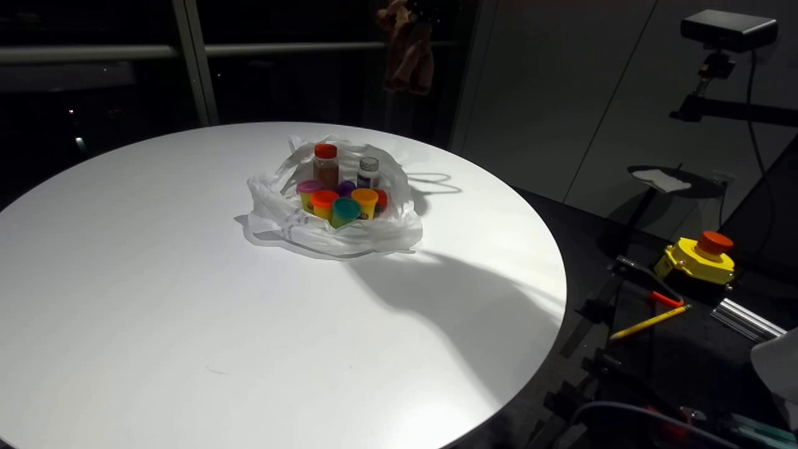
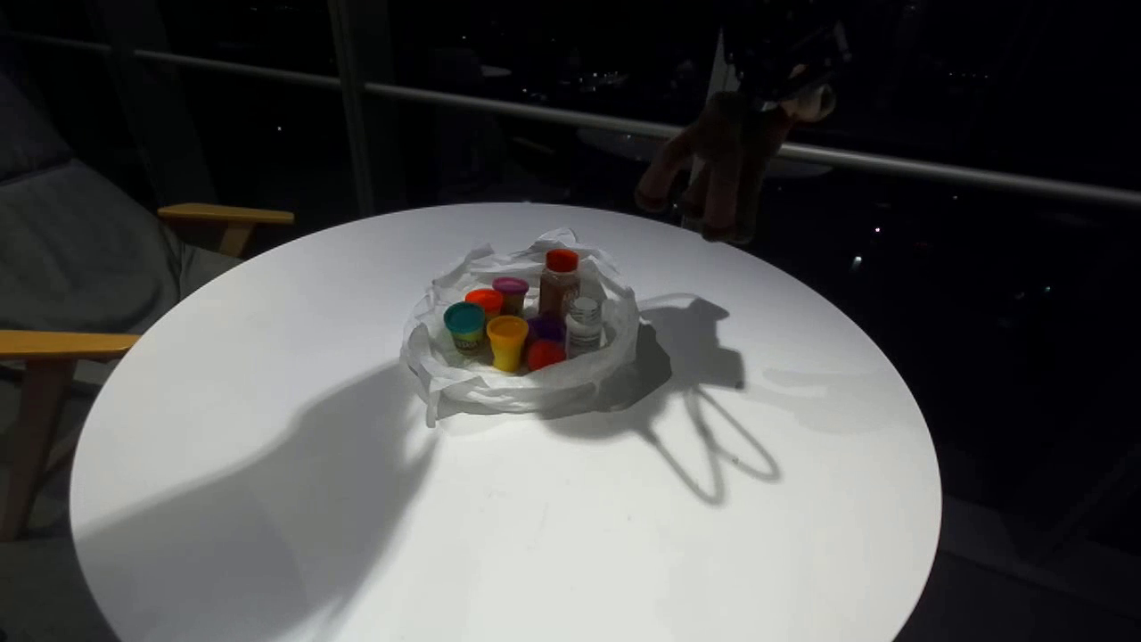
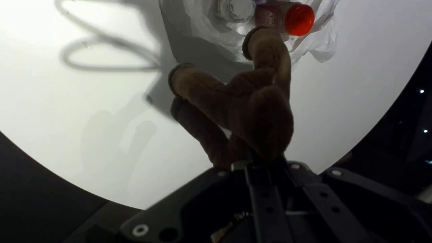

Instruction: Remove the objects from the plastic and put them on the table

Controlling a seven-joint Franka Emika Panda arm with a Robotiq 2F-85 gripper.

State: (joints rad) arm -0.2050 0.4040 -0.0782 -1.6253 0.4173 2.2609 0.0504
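My gripper (image 3: 265, 162) is shut on the brown plush animal (image 3: 266, 118), whose legs dangle toward the table in the wrist view. In both exterior views the plush (image 2: 735, 169) hangs in the air near the table's far edge, apart from the plastic; the gripper there is mostly lost in the dark. The open, wrinkled white plastic (image 1: 271, 206) rests on the round white table (image 1: 187, 324). Inside it stand small pots with teal (image 2: 464, 318), orange-red (image 2: 484, 300), yellow (image 2: 507, 343) and magenta (image 2: 511, 285) lids, plus a red piece (image 2: 545, 356) and a purple piece (image 2: 546, 328).
Also in the plastic are a red-capped bottle (image 1: 325, 167) and a white-capped bottle (image 1: 368, 173). Shadows of the arm fall across the tabletop. Off the table are a yellow button device (image 1: 695, 260), a pencil (image 1: 651, 322) and a chair with wooden arms (image 2: 71, 343).
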